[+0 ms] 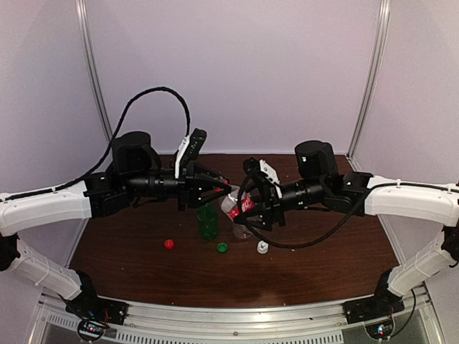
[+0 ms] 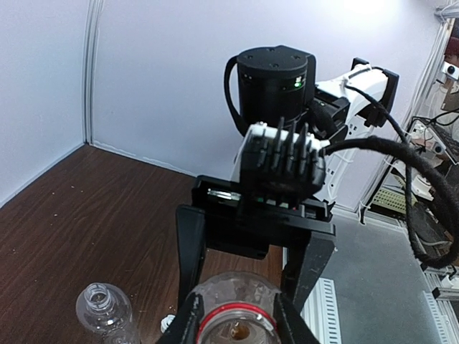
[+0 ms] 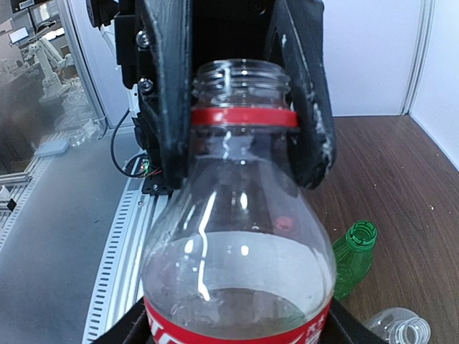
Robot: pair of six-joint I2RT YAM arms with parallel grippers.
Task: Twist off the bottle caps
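Left pincer (image 2: pixel 237 317) clamped on red-label bottle (image 3: pixel 240 236) neck, cap off.
Bottle axis runs toward my right pincer (image 1: pixel 247 213); I cannot tell whether it grips.

Left claw (image 2: pixel 239 331) grips the red-ringed bottle (image 2: pixel 231 288) at its neck

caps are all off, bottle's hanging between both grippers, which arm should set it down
Left, probably. The left gripper is shut on the neck of the red-label bottle, so it could lower it alone. Whether the right gripper grips the body cannot be told.
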